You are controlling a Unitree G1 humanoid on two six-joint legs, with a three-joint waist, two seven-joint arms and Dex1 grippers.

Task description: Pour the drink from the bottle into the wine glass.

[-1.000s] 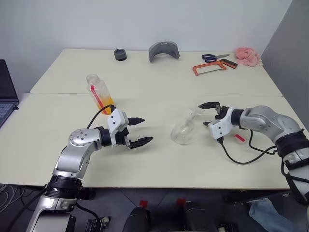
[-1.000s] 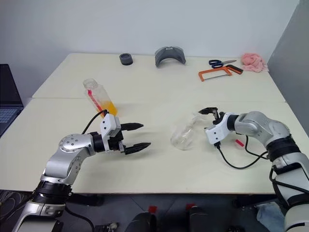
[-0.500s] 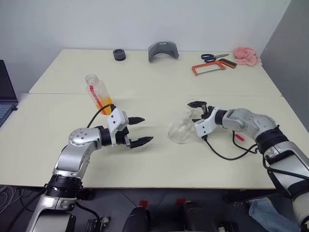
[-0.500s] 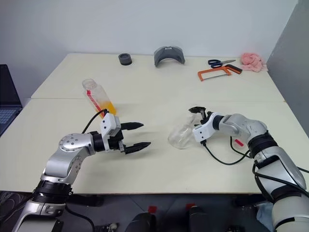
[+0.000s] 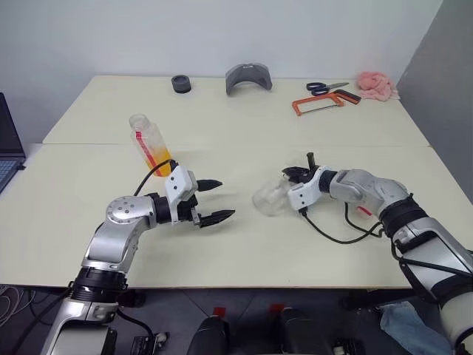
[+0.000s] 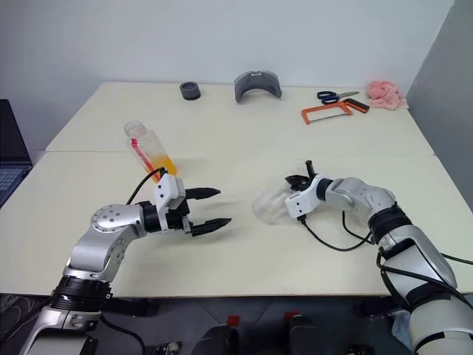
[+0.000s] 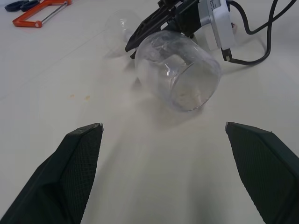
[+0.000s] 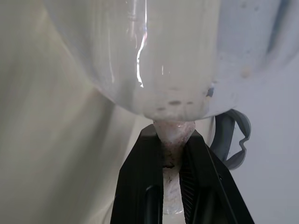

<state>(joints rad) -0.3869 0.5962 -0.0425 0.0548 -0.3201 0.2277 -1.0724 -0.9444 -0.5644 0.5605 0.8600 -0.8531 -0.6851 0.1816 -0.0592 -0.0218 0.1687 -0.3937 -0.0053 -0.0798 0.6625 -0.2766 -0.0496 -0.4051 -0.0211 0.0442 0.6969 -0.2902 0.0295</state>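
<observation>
The wine glass lies on its side on the table, its mouth turned toward my left arm. My right gripper is shut on its thin stem just behind the bowl, seen from the head at the right gripper. The bottle stands tilted at the left, no cap on, with the orange drink in its lower part. Just in front of the bottle, my left gripper is open and holds nothing.
At the table's far edge lie a black round piece, a grey curved part, blue scissors, an orange hacksaw and a pink cloth. A laptop sits at the left edge. A small red item lies under my right forearm.
My right gripper moved left to the glass and closed on its stem; the bowl slid a little left. The left arm and the bottle kept still.
</observation>
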